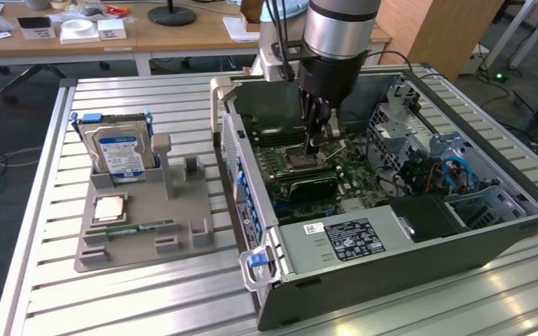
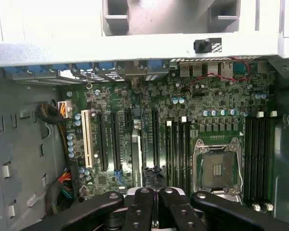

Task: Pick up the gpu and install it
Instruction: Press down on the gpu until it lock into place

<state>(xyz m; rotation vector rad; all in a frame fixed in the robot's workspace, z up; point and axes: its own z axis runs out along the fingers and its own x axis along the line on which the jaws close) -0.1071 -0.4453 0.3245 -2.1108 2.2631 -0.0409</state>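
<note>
**Fingers shut over the seated gpu**

The black, ribbed fingers (image 1: 318, 134) (image 2: 139, 211) are pressed together with nothing between them, deep in the open metal case (image 1: 419, 245). The gpu (image 1: 307, 185) stands on edge in the green board (image 2: 216, 103) just below them; whether they touch it I cannot tell. The wrist view shows the gpu (image 2: 136, 163) as a thin strip among long slots. In the exterior view, a grey tray (image 1: 138, 241) lies at 9 o'clock of the case on the slatted tabletop (image 1: 157, 301).
</note>
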